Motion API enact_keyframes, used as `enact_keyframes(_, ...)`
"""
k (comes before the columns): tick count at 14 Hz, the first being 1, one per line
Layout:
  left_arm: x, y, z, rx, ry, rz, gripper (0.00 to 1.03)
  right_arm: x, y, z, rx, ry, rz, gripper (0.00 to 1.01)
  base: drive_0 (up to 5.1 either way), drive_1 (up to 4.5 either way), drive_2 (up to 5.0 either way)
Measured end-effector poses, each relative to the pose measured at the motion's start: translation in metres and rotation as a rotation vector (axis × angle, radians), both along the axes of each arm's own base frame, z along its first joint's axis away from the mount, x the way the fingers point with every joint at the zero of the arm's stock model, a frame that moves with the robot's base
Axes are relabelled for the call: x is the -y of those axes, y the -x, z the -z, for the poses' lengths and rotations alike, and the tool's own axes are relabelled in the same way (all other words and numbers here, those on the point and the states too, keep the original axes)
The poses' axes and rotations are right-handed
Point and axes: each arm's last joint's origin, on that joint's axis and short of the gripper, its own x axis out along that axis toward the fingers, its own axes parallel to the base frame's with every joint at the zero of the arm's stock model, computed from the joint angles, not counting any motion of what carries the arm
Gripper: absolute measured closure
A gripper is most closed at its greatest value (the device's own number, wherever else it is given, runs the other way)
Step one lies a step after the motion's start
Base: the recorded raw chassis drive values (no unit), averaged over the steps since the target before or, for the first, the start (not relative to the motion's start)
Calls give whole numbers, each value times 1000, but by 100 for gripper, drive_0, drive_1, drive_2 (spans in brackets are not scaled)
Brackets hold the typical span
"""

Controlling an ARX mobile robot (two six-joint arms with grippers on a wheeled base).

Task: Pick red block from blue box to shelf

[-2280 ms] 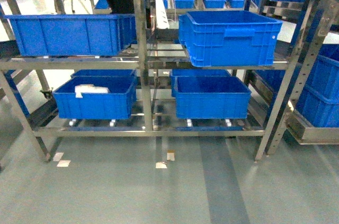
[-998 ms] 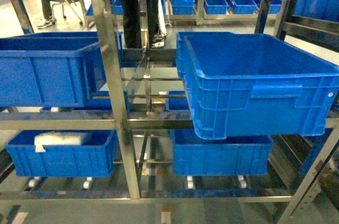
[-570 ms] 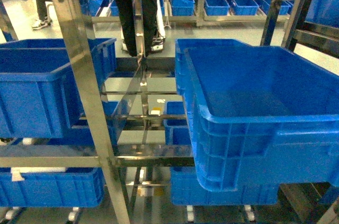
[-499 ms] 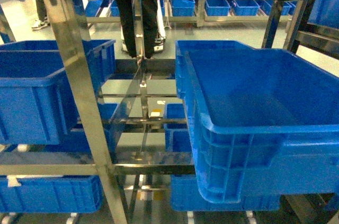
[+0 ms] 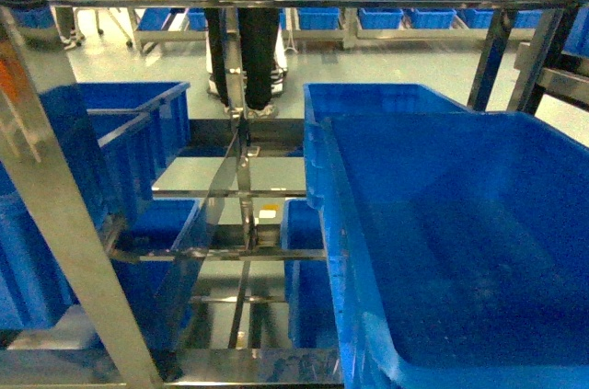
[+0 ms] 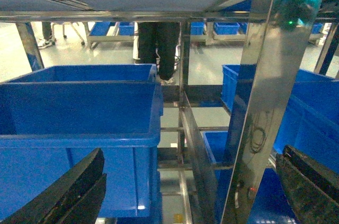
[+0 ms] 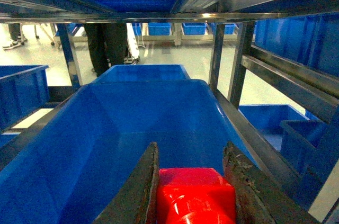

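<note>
Crates are looming closer than before; right tool [image 7: 192, 181] is reaching over a crate [image 7: 106, 128], gripping the red block [image 7: 195, 196]; left tool [image 6: 185, 192] is gaping open.

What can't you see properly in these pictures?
- Red block: right wrist view, its bottom is cut off by the picture's lower edge.
- Left gripper: left wrist view, only dark finger edges show at the corners.
- Person's upper body: every view, hidden behind the shelf rails.

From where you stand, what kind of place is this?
Probably a warehouse or storeroom: a stainless-steel shelf holds big blue crates, with more crate racks behind on a bare floor. The right gripper carries a red block.
</note>
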Motion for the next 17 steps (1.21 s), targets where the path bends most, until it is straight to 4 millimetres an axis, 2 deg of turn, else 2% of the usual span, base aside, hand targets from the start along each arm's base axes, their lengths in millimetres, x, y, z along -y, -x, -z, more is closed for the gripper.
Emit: enact_keyframes(17, 0, 0, 0, 3, 0, 0, 5, 0, 0, 0, 3, 0, 0, 72, 0, 0, 0)
